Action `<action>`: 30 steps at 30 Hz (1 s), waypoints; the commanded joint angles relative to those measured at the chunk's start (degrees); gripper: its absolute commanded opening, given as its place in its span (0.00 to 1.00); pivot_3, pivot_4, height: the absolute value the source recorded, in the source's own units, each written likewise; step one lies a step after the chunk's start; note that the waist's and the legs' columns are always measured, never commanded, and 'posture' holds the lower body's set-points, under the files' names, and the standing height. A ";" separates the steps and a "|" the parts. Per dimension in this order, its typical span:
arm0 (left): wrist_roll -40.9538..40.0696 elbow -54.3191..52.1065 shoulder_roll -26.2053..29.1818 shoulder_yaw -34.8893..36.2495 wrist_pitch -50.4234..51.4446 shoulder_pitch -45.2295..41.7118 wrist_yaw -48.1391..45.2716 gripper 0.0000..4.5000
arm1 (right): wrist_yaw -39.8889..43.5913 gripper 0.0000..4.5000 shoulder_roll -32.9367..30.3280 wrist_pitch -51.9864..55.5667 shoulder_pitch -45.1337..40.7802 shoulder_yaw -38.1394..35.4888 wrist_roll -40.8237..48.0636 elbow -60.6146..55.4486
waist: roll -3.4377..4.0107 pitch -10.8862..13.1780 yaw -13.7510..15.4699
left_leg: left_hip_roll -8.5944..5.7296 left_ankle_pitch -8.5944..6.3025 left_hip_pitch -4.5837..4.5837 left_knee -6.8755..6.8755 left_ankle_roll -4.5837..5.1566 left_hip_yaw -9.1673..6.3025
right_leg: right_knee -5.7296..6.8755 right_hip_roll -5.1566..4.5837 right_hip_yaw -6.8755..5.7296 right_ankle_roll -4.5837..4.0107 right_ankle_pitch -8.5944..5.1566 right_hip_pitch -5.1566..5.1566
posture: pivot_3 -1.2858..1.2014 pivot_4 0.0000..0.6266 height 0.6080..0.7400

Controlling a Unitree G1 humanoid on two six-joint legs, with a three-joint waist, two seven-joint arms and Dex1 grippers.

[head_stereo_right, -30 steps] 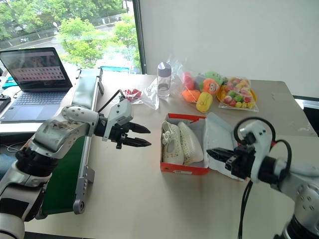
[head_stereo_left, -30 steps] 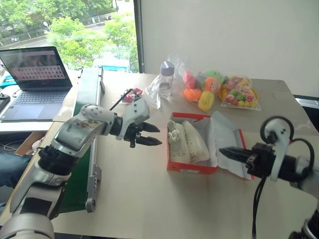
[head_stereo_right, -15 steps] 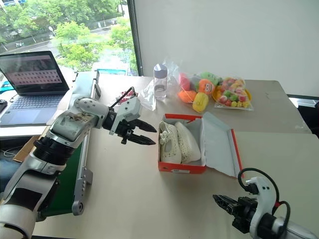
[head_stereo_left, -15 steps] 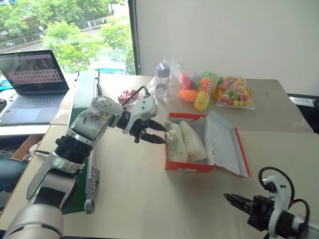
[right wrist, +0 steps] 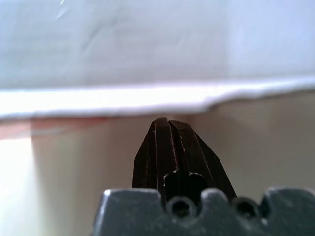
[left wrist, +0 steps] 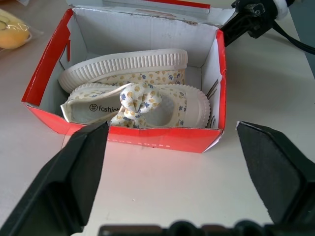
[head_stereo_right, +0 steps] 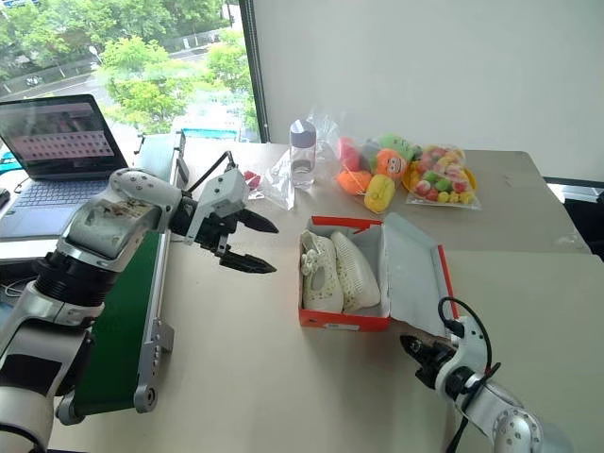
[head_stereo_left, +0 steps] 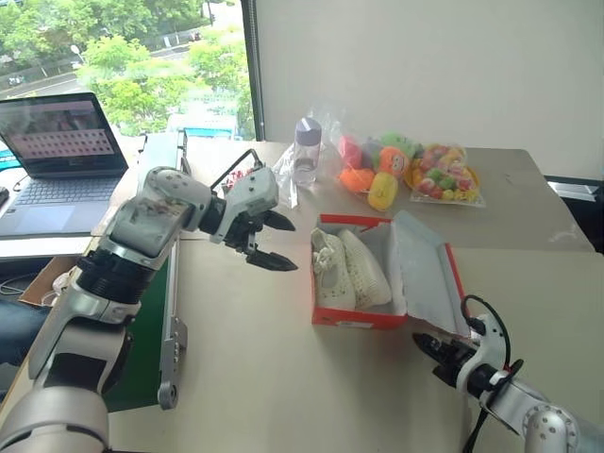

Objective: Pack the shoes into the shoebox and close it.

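The orange-red shoebox (head_stereo_left: pixel 360 316) stands open in the middle of the table, its lid (head_stereo_left: pixel 425 276) lying back to the right with the white inside up. Both cream shoes (head_stereo_left: pixel 349 270) lie side by side inside it; in the left wrist view one shoe (left wrist: pixel 142 105) shows its opening and bow, the other its ribbed sole. My left gripper (head_stereo_left: pixel 283 245) hangs open and empty just left of the box, pointing at it. Low at the lid's near corner sits my right gripper (head_stereo_left: pixel 422 342), shut and empty, its tip (right wrist: pixel 167 125) just under the lid's edge.
A green conveyor (head_stereo_left: pixel 151 283) runs along the table's left side, with a laptop (head_stereo_left: pixel 61 142) beyond it. At the back stand a water bottle (head_stereo_left: pixel 307 151), bagged plush toys (head_stereo_left: pixel 406 175) and a small red packet (head_stereo_right: pixel 251 178).
My left gripper has opened wider and pulled slightly back from the box. My right gripper has dropped from beside the lid to low at the lid's near corner. The camera has shifted a little.
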 commanded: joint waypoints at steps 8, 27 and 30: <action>-0.37 -5.21 2.33 2.42 1.77 -0.40 0.12 0.99 | 5.62 0.00 5.97 -23.89 -7.76 -8.19 6.71 9.02 | -0.15 -0.02 -0.54 | -0.02 -0.05 0.12 0.10 -0.20 0.01 | 0.03 -0.02 0.14 0.09 0.06 0.14 | 0.52 0.24 1.00; -0.99 -8.31 4.52 4.01 4.51 2.26 2.68 0.99 | 6.41 0.00 -13.82 -9.25 -15.28 4.26 38.04 -7.09 | -0.05 0.00 -0.57 | 0.00 0.11 0.17 0.04 0.06 0.04 | 0.09 0.01 0.20 -0.02 0.11 0.11 | 0.52 0.24 1.00; -1.67 -10.22 6.04 5.33 5.97 4.05 3.53 0.99 | 7.24 0.00 -14.68 -8.47 -20.36 8.87 34.20 -1.63 | -0.04 0.00 -0.44 | 0.01 0.11 0.16 0.03 0.04 0.01 | 0.09 0.08 0.16 -0.03 0.10 0.11 | 0.52 0.24 1.00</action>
